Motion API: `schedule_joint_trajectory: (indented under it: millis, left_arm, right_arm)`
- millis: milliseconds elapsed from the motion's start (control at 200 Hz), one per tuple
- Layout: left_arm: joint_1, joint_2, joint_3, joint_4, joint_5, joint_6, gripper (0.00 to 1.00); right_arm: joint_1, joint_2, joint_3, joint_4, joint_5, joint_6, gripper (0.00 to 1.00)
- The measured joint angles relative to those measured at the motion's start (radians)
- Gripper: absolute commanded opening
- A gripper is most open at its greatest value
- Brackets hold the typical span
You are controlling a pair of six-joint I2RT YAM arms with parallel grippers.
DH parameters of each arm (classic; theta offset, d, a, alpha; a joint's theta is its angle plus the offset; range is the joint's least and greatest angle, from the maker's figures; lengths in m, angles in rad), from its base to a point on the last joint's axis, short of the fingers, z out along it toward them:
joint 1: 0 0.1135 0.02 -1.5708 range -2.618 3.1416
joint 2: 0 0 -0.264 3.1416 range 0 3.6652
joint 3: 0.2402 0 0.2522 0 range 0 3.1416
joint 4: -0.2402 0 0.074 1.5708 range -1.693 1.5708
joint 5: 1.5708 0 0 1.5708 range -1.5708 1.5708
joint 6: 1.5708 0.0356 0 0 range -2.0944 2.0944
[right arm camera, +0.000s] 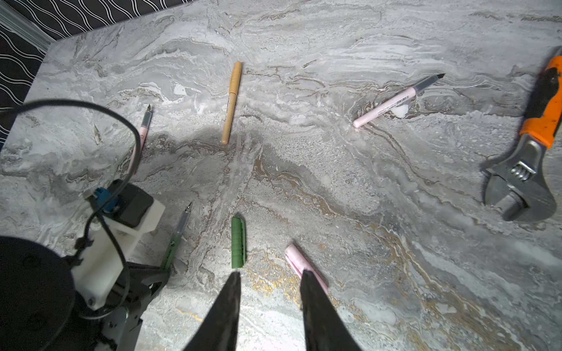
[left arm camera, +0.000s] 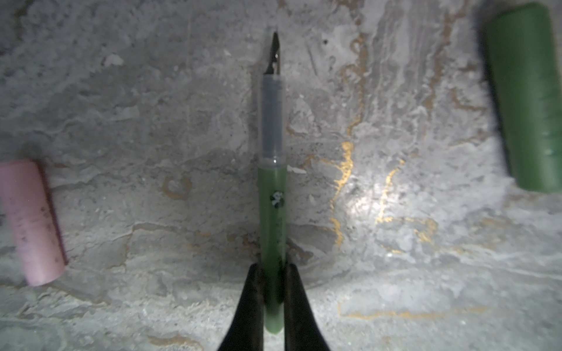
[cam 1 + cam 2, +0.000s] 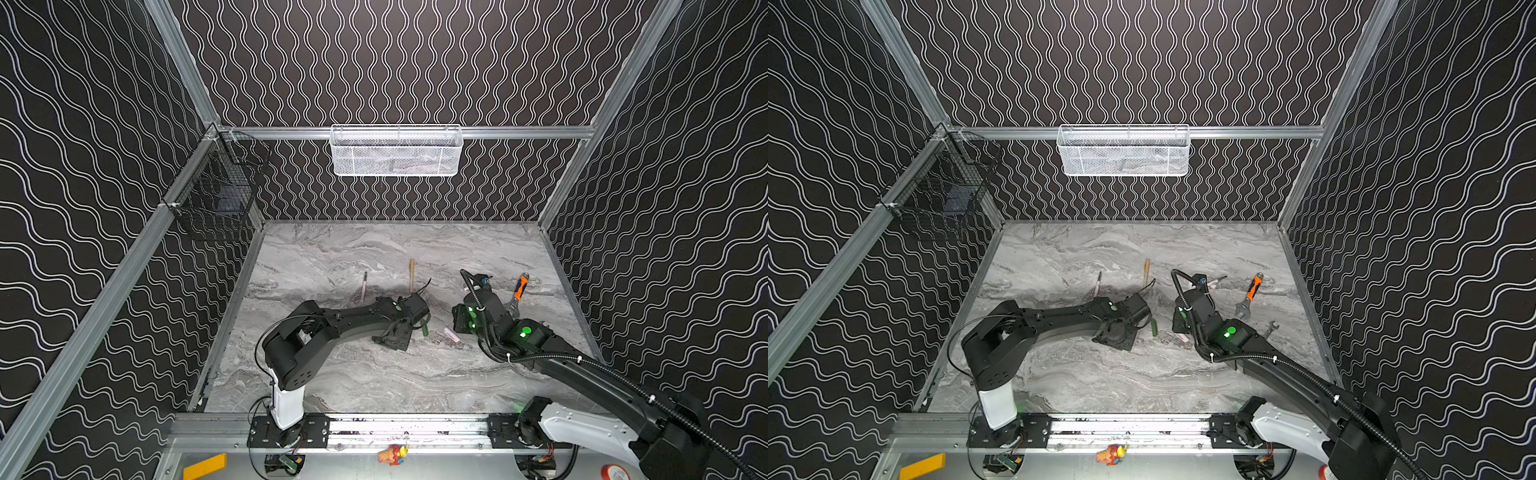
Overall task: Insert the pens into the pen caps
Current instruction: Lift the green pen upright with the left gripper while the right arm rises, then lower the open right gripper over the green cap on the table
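Clamped on the rear end of the dark green pen (image 2: 272,212), the left gripper (image 2: 273,269) holds it low at the marble table (image 2: 121,121) — lifted or resting, I cannot tell — with the bare tip pointing away. Its dark green cap (image 2: 526,97) lies near on one side, a pink cap (image 2: 33,221) on the other. The right gripper (image 1: 270,273) hangs with jaws apart and empty, off to the right of those two caps, near another pink cap. Farther back lie a pink pen (image 1: 395,101) and a second pink pen (image 1: 143,127), tips uncovered, and the tan-gold pen (image 1: 231,101), which looks already capped. By my reading one of four is done — green is in hand, both pinks remain, and I see two pink caps.
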Motion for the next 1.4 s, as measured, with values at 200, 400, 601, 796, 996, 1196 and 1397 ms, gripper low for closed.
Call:
schedule_joint_trajectory:
  millis: [200, 400, 601, 796, 996, 1196, 1397]
  left_arm:
    - [0.008, -0.175, 0.0, 0.037, -0.008, 0.031, 0.04]
    - [0.032, -0.32, 0.003, 0.135, -0.006, 0.118, 0.01]
    - [0.047, -0.478, -0.039, 0.319, 0.031, 0.289, 0.02]
    - [0.074, -0.581, -0.14, 0.488, 0.136, 0.38, 0.02]
    - [0.08, -0.649, -0.199, 0.567, 0.2, 0.402, 0.02]
    - [0.08, -0.658, -0.207, 0.595, 0.25, 0.403, 0.01]
    - [0.08, -0.676, -0.21, 0.606, 0.275, 0.405, 0.02]
  right_arm:
    - [-0.022, -0.023, 0.003, 0.006, -0.075, 0.001, 0.43]
    - [-0.061, -0.089, -0.008, 0.109, -0.225, 0.002, 0.57]
    - [-0.072, -0.092, 0.121, 0.178, -0.35, -0.05, 0.54]
    - [-0.08, -0.049, 0.183, 0.232, -0.485, -0.081, 0.49]
    - [-0.082, -0.02, 0.211, 0.294, -0.605, -0.104, 0.49]
    - [-0.082, 0.032, 0.249, 0.322, -0.677, -0.108, 0.44]
    - [-0.082, 0.061, 0.282, 0.346, -0.691, -0.109, 0.41]
